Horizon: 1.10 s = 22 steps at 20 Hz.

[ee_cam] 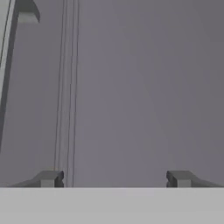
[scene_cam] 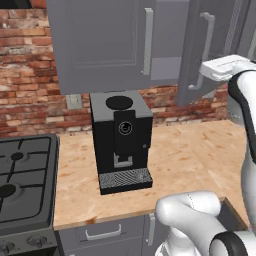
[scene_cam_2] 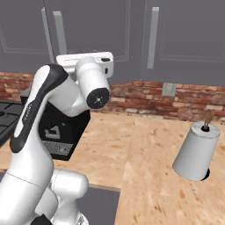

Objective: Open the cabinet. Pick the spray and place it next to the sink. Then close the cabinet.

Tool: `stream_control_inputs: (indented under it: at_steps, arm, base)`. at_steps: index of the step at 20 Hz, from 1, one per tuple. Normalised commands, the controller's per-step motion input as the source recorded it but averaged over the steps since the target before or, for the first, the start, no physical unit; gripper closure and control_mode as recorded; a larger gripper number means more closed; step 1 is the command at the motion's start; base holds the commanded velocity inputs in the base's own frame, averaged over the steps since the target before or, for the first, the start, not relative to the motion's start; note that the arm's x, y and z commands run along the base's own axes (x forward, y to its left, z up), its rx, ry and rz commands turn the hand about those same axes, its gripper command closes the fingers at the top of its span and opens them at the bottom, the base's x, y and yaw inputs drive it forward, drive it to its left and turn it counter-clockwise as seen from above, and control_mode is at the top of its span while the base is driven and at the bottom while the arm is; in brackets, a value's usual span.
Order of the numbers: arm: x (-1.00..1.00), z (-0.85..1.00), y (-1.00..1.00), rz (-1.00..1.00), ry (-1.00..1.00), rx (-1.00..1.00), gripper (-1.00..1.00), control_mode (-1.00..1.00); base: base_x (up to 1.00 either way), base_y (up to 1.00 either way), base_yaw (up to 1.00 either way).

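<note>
The cabinet [scene_cam: 100, 40] is a grey wall cupboard above the counter. Its left door is shut. Its right door [scene_cam: 215, 30] stands swung partly out, showing a strip of lighter inside between the doors. My white hand [scene_cam: 225, 67] is raised beside that door's long silver handle [scene_cam: 205, 50]. My gripper [ee_cam: 114, 178] is open and empty, its fingertips [ee_cam: 50, 178] wide apart, facing a flat grey door panel [ee_cam: 140, 87] close up, with a handle [ee_cam: 8, 43] at the upper left. The spray is hidden from view, and the sink is out of view.
A black coffee machine [scene_cam: 121, 140] stands on the wooden counter [scene_cam: 190, 155] under the cabinet. A stove [scene_cam: 25, 180] lies at the left. A paper towel roll [scene_cam_2: 195, 151] leans on the counter at the right. Grey drawers [scene_cam: 102, 232] sit below the counter edge.
</note>
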Motion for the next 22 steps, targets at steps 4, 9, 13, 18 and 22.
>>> stream_control_inputs:
  at_steps: [4, 9, 13, 18, 22]
  arm:
    - [0.57, 0.04, 0.49, -0.45, -0.05, -0.02, -1.0, -1.0]
    - [0.72, 0.06, 0.38, -0.39, -0.01, -0.01, -1.0, -1.0]
    - [0.69, 0.07, 0.24, -0.3, 0.0, 0.0, -1.0, -1.0]
    - [0.56, 0.06, 0.03, -0.18, 0.0, 0.0, -1.0, -1.0]
    - [0.41, 0.06, 0.0, -0.05, 0.06, 0.0, -1.0, -1.0]
  base:
    - [0.0, 0.0, 0.0]
    - [0.0, 0.0, 0.0]
    - [0.0, 0.0, 0.0]
    - [0.0, 0.0, 0.0]
    - [0.0, 0.0, 0.0]
